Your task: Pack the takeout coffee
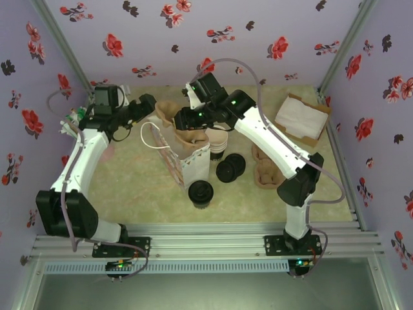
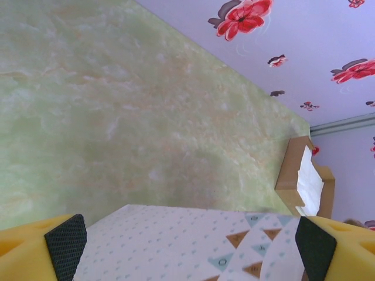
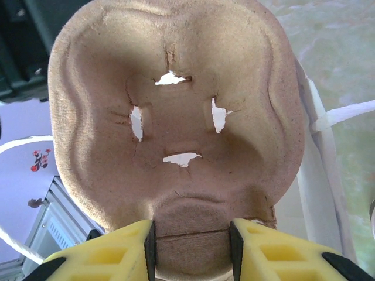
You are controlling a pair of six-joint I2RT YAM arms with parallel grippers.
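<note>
One pulp tray (image 3: 176,117) clamped in right tool (image 3: 190,249).

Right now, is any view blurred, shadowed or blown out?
Top external: even light, takeout coffee sharp. Left wrist: the bag close to the lens looks soft. Right wrist: the pulp carrier is shadowed in its hollow, with bright light through its slits.

The marbled green table (image 1: 129,187) is carrying a patterned paper bag (image 1: 195,169) at its centre. From the bag, the takeout coffee (image 1: 201,192) is sitting at six o'clock, loose black lids (image 1: 230,169) at four, pulp carriers (image 1: 268,169) at three, and a napkin box (image 1: 302,117) at two.
</note>
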